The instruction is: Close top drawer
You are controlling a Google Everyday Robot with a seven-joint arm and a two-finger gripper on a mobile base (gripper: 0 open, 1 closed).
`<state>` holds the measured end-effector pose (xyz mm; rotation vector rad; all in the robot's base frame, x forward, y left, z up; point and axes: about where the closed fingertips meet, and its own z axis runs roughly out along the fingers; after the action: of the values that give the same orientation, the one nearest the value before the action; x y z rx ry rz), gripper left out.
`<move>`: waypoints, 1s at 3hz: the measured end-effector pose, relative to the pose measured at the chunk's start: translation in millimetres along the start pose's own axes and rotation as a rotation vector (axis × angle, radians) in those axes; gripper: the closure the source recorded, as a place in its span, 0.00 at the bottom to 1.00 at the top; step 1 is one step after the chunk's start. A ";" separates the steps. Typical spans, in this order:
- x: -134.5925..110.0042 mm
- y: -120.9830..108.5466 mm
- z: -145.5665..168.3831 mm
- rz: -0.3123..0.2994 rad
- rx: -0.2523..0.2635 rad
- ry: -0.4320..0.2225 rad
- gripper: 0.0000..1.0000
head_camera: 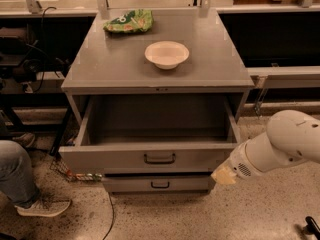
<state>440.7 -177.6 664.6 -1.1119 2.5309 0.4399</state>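
The grey metal desk (110, 66) is boxy with a smooth flat top. A round white bowl (167, 54) and a crinkly green bag (128, 21) sit on it. The top drawer (110, 159) sticks out, deep, with a small dark handle. The pale gripper (224, 175) is just beside the drawer's front right corner. I cannot tell how wide it is spread.
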 end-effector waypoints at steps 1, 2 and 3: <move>0.0 0.0 0.0 0.000 0.000 0.000 1.00; -13.9 -9.3 13.5 -0.034 0.002 -0.037 1.00; -40.2 -30.7 36.2 -0.076 0.013 -0.084 1.00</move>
<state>495.9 -156.6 645.0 -1.1564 2.4072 0.4404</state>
